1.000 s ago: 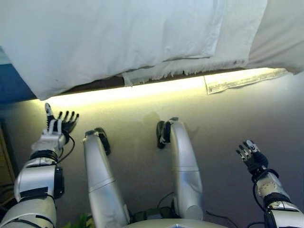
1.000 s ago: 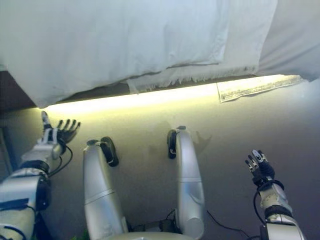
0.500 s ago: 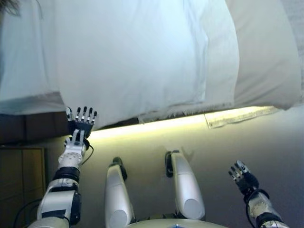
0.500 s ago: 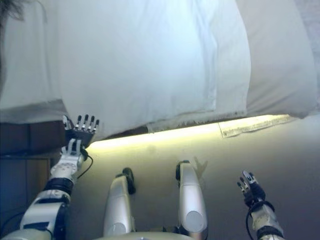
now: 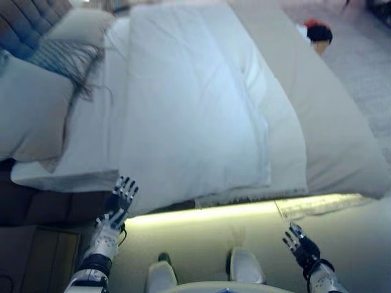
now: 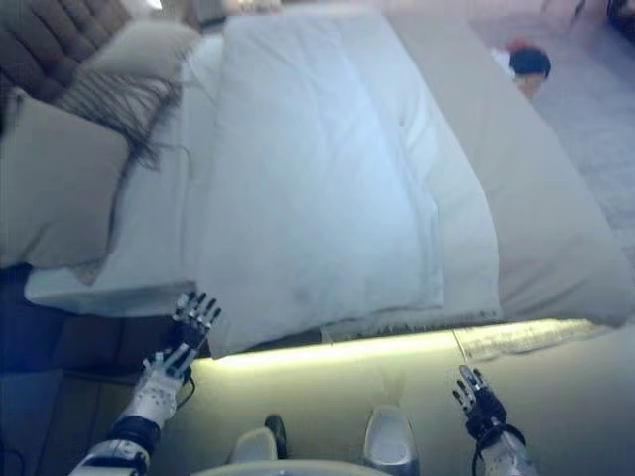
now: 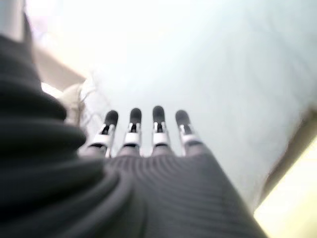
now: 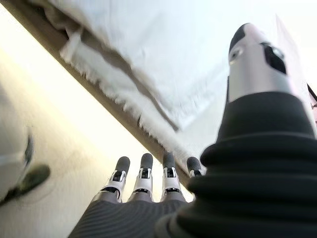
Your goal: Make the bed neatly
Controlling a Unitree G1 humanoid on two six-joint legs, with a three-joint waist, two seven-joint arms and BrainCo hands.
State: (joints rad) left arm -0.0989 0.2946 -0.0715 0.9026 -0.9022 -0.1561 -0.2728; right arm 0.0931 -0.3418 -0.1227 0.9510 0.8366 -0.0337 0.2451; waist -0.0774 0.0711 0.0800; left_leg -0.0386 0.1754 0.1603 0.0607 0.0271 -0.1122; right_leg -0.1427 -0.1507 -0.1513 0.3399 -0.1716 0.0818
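Duvet [image 5: 195, 110] lies spread over bed [image 5: 342, 146]; left hand [image 5: 120, 196] and right hand [image 5: 299, 244] splayed, holding nothing.

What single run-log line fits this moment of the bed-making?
stage: approach | left hand: open, at white duvet edge | right hand: open, over floor | nothing held

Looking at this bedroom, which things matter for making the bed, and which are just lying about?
For the job:
white duvet
beige sheet
pillows
left hand, open by the duvet's edge
right hand, open, held low

Lying about:
red and dark thing on the floor
paper strip under the bed's edge
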